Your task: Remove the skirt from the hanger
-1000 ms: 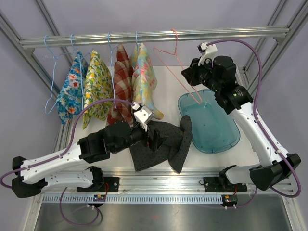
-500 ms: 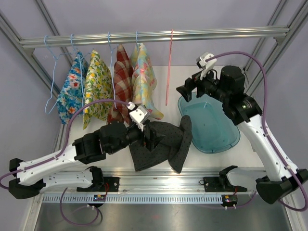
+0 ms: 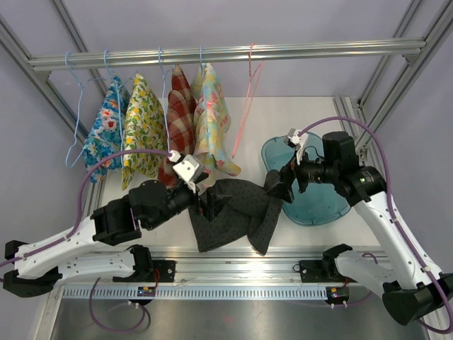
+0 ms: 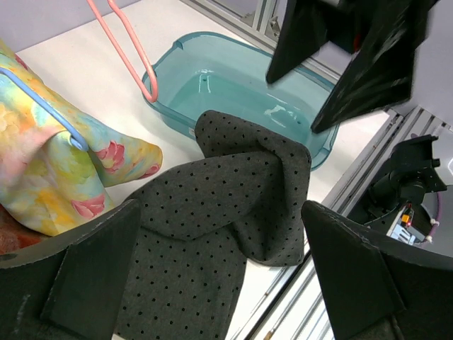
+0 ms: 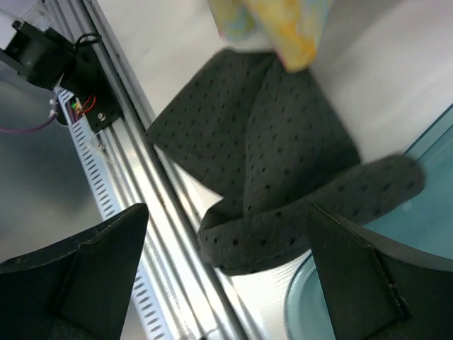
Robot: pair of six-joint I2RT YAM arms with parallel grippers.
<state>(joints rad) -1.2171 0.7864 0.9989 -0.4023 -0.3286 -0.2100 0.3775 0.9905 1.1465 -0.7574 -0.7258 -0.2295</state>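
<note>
The skirt, dark grey with black dots, lies crumpled on the table near the front edge, off the hanger. The pink hanger hangs bare from the rail. My left gripper hovers open over the skirt's left part; the left wrist view has the skirt between and beneath the spread fingers of the gripper. My right gripper is open above the skirt's right end. In its wrist view the folded skirt lies below the gripper, untouched.
A teal tub stands right of the skirt, its rim close to the cloth. Several floral and plaid garments hang on blue hangers along the rail. An aluminium rail runs along the table's front edge.
My right gripper opened and let go of the pink hanger, then came down from the rail to above the skirt's right end. The hanger swung back. The left arm drew slightly left.
</note>
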